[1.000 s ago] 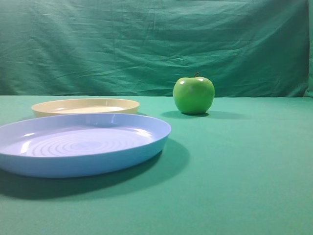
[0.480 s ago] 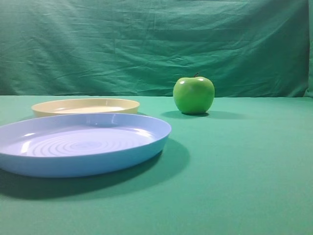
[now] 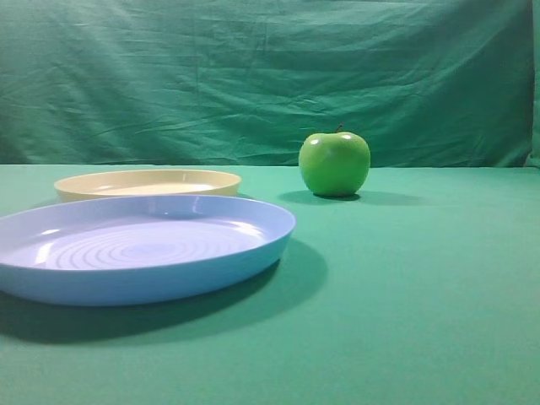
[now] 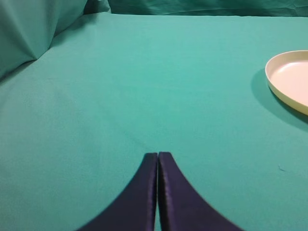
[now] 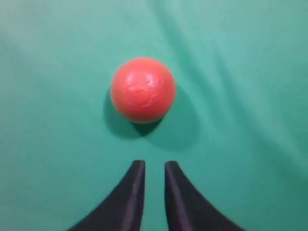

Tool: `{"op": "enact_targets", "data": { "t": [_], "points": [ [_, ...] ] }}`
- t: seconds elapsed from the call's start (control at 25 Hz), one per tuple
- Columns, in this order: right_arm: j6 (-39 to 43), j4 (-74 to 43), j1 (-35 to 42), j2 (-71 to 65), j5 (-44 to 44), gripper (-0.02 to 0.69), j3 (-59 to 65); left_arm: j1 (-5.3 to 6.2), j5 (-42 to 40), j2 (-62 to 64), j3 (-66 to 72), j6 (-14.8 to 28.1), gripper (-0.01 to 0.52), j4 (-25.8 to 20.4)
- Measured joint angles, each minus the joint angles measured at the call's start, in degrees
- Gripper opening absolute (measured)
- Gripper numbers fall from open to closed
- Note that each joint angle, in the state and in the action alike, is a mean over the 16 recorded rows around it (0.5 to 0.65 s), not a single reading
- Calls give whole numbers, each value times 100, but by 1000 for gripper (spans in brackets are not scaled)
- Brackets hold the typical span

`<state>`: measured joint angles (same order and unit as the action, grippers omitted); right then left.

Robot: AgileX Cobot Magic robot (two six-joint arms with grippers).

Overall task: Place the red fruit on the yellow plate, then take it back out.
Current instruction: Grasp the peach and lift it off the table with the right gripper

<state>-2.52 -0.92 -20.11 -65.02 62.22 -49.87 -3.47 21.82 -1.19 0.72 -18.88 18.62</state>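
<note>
The red fruit (image 5: 143,90) lies alone on the green cloth, seen only in the right wrist view, and is out of sight in the exterior high view. My right gripper (image 5: 155,163) hangs just short of it, its jaws a narrow gap apart and empty. The yellow plate (image 3: 148,181) sits empty at the back left, and its rim (image 4: 284,91) also shows at the right edge of the left wrist view. My left gripper (image 4: 158,154) hovers over bare cloth to the left of the plate, shut on nothing. Neither gripper appears in the exterior high view.
A large light-blue plate (image 3: 253,245) with concentric rings stands in front of the yellow one. A glossy green apple (image 3: 334,164) rests at the back, right of centre. A green backdrop (image 3: 270,76) closes off the rear, and cloth folds rise at the left (image 4: 29,29).
</note>
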Motion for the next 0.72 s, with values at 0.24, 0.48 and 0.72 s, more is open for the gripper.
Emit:
{"op": "enact_targets", "data": {
  "t": [0.24, 0.48, 0.72],
  "points": [
    [-26, 49, -5, -772, -560, 493, 0, 0, 0, 0, 0, 0, 0, 0],
    [-34, 184, -6, -1586, -1015, 636, -12, 0, 0, 0, 0, 0, 0, 0],
    [-37, 126, -7, -2378, -1396, 645, -28, 0, 0, 0, 0, 0, 0, 0]
  ]
}}
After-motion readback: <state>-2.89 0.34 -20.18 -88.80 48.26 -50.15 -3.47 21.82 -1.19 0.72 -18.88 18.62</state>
